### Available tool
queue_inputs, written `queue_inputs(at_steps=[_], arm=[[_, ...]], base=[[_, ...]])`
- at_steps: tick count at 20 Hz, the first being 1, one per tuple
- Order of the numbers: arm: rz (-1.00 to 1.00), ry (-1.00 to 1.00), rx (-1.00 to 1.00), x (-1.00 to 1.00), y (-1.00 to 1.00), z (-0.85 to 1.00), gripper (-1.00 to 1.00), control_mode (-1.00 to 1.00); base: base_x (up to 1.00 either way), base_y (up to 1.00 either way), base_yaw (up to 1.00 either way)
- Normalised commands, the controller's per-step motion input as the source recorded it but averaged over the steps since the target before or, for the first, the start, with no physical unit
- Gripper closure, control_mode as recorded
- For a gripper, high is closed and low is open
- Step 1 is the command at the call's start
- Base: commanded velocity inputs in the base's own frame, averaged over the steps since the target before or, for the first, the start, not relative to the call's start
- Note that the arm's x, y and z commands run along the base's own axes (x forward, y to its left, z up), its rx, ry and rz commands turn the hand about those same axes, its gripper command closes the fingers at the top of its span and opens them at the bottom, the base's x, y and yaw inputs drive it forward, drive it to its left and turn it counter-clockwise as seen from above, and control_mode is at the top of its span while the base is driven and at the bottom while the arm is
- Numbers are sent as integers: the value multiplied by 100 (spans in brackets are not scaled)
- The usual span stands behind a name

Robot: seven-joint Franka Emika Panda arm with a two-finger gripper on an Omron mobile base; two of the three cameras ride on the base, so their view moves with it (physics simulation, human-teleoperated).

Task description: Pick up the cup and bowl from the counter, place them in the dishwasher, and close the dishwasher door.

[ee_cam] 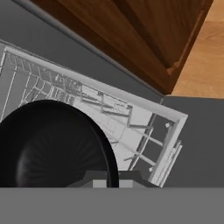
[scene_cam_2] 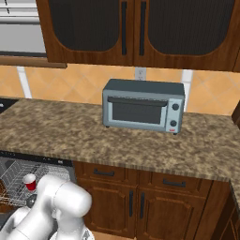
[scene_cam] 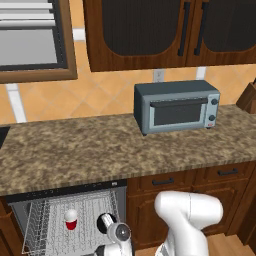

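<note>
Just above the fingers, the bowl fills the lower left of the hand view, its rim running between the two dark tips. Fingers appear closed on that rim, holding the bowl; judged from how the rim sits at the tips.

Beyond the bowl lies the white wire rack of the dishwasher, with the grey frame corner to the right and a wooden cabinet above it in that view.

Step in hand, as judged: setting the bowl into the rack. To do it well, lower until the base rests on the wires before releasing, keep it level, and stay apart from the cup, which already stands in the rack, red body with white top showing.

Orientation: the bowl's dark hollow faces the camera. Being round, it has no long axis in plan. Whether the cup stands mouth up or down I cannot tell.

Outward: the worktop carries a grey-blue toaster oven. The dishwasher door is open and has yet to be shut.
</note>
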Motion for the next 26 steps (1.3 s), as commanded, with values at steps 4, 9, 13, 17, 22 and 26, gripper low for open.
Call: queue_inputs(at_steps=[4,9,13,17,22,26], arm=[[0,0,0,58,0,-9,100,-100],[0,0,0,57,0,-14,100,-100],[0,1,0,48,0,-28,100,-100],[3,2,1,20,0,-49,100,-100],[4,0,0,0,31,-43,-100,-100],[1,-5,-1,-11,35,-1,-100,-100]], base=[[0,0,0],[0,0,0],[0,0,0],[0,0,0],[0,0,0],[0,0,0]])
